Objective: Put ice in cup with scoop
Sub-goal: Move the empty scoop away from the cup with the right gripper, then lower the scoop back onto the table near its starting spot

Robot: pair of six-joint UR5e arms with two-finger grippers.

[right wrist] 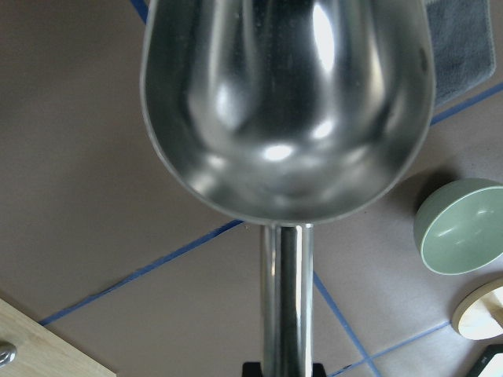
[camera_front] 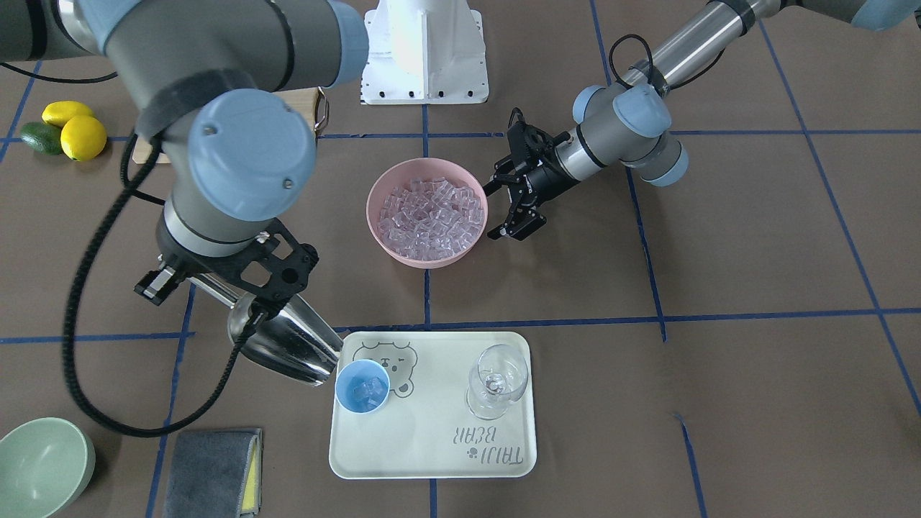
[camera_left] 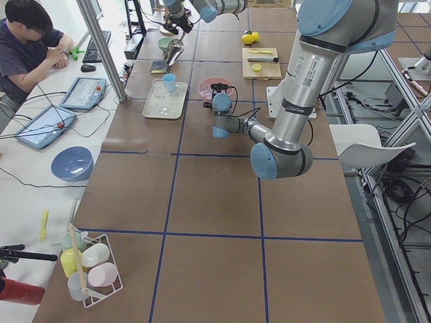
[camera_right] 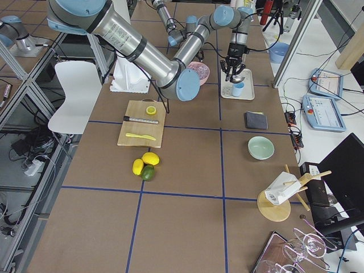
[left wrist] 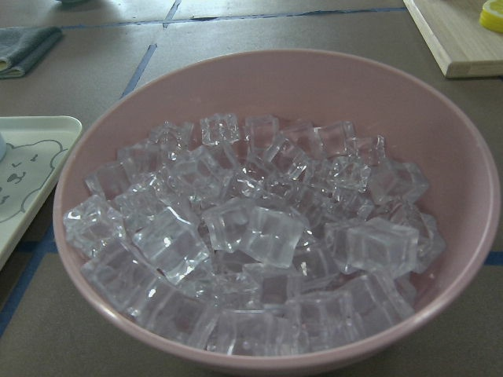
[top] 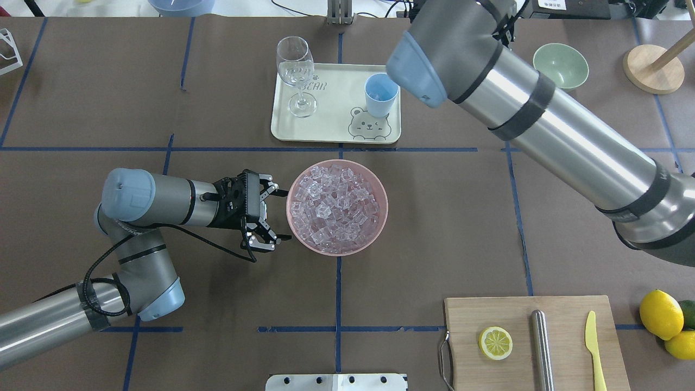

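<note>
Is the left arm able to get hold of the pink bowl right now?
Probably yes. The left gripper sits open right beside the pink bowl, with nothing between, and the scoop is away by the cup.

Seemingly a robotics lab: blue-taped table (camera_left: 215, 202), aluminium framing (camera_left: 102, 50), person (camera_left: 27, 40) at tablets (camera_left: 84, 93).

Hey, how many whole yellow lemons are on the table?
2. The first lemon lies beside the cutting board, a second lemon right next to it, by a green fruit. None seems hidden.
</note>
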